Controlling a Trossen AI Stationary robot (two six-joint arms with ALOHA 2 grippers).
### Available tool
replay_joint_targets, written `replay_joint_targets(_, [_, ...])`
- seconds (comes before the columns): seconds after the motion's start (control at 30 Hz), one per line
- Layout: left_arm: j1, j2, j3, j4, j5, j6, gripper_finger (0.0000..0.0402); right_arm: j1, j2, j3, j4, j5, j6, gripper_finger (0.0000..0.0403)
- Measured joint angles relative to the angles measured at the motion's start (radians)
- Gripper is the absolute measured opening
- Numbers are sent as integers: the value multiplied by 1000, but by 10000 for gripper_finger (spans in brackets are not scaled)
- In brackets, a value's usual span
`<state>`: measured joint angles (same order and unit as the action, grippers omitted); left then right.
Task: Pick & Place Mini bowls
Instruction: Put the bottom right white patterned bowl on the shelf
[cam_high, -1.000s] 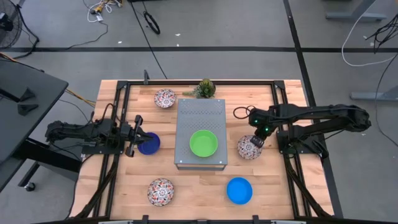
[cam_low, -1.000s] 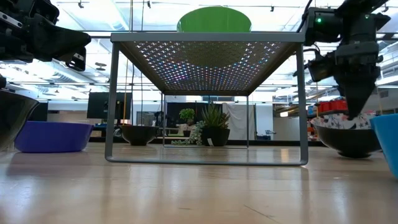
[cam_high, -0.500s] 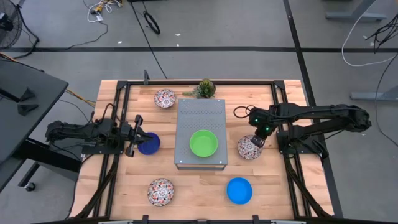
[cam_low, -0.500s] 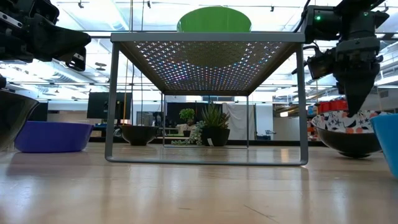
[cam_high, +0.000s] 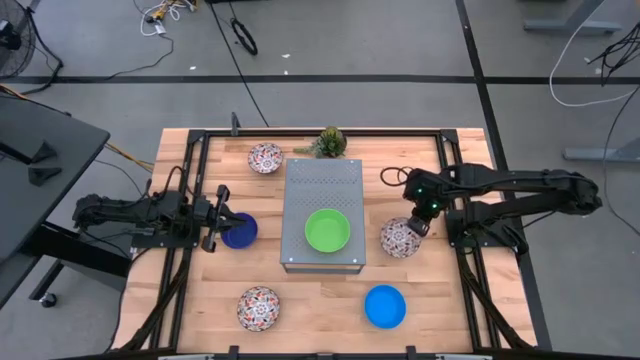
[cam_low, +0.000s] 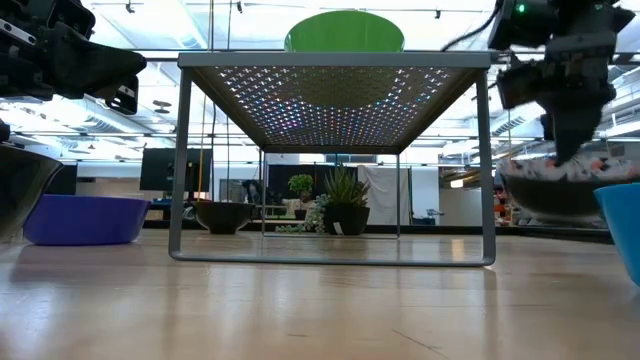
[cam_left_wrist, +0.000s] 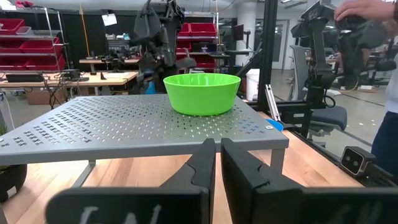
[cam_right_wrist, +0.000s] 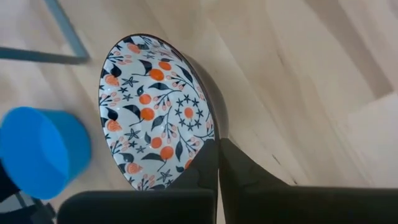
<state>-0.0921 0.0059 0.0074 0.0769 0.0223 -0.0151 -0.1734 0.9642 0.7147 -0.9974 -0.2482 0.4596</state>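
1 small white floral-patterned round bowl (cam_high: 399, 238), pinched at its rim by the closed fingers (cam_right_wrist: 205, 168) of the right gripper (cam_high: 419, 226), has just left the wooden table (cam_high: 310, 300) beside the grey perforated metal box (cam_high: 323, 182), while the left gripper (cam_high: 216, 218) waits closed and empty.

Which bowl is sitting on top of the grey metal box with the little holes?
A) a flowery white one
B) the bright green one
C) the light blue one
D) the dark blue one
B: the bright green bowl rests on the top of the grey perforated box; the other bowls are off it.
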Motion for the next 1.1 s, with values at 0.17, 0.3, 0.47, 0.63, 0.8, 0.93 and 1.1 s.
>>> replay_joint_targets(0.17, [0, 0, 0, 0, 0, 0, 30, -12, -20, 75, -1, -10, -24, 0])
replay_joint_targets(0.3, [0, 0, 0, 0, 0, 0, 30, -34, -20, 134, -8, -31, -39, 0])
replay_joint_targets(0.47, [0, 0, 0, 0, 0, 0, 30, -58, -20, 182, -18, -71, -61, 0])
replay_joint_targets(0.63, [0, 0, 0, 0, 0, 0, 30, -82, -20, 228, -27, -115, -82, 0])
replay_joint_targets(0.8, [0, 0, 0, 0, 0, 0, 30, -120, -19, 278, -39, -154, -103, 0])
replay_joint_targets(0.93, [0, 0, 0, 0, 0, 0, 30, -151, -17, 312, -34, -180, -103, 0])
replay_joint_targets(1.1, [0, 0, 0, 0, 0, 0, 30, -188, 5, 351, -7, -194, -99, 0])
